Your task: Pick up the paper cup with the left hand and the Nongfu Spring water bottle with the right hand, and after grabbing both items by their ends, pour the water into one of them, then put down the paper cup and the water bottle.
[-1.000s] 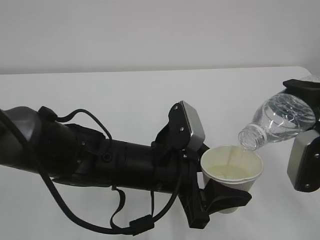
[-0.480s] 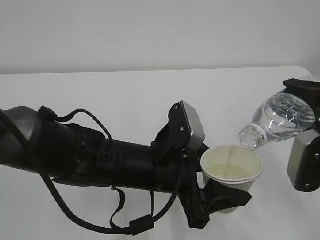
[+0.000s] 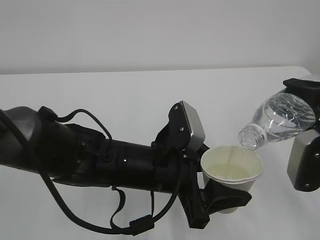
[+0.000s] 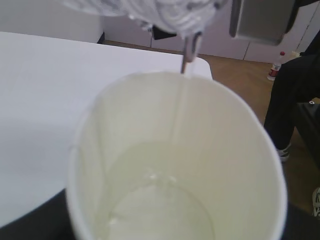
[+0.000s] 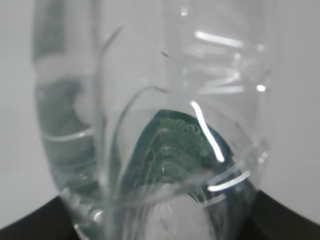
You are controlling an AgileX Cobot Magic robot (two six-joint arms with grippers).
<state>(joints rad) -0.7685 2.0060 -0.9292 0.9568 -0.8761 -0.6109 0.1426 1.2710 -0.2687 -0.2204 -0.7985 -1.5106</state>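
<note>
**Both grippers loaded, water running into the cup**

Left hand (image 3: 220, 192) of mine is clamped on the paper cup (image 3: 231, 176): one black jaw wraps the cup's lower wall on the near side, the other sits behind it under the grey-silver camera block (image 3: 191, 126). From the exterior camera the cup stands upright at about 4 o'clock from frame centre, lifted clear of the white table (image 3: 125, 95).

My right hand (image 3: 305, 125) comes in from 3 o'clock and grips the Nongfu Spring water bottle (image 3: 277, 122) by its base end, which is cropped at the frame edge. The bottle is tipped mouth-down toward 8 o'clock, its open neck just above the cup's far rim at the cup's 1 o'clock, not touching it.

A thin stream of water (image 4: 179, 107) falls from the neck, passes inside the far wall and joins a pool about halfway up the pale cream interior. My left wrist camera looks at a slant into the cup (image 4: 150, 165); the bottle's blurred shoulder (image 4: 150, 10) hangs at 12 o'clock.

My right wrist camera is filled by the bottle's clear ribbed wall (image 5: 150, 125), with dark green label showing through it near 6 o'clock.
</note>
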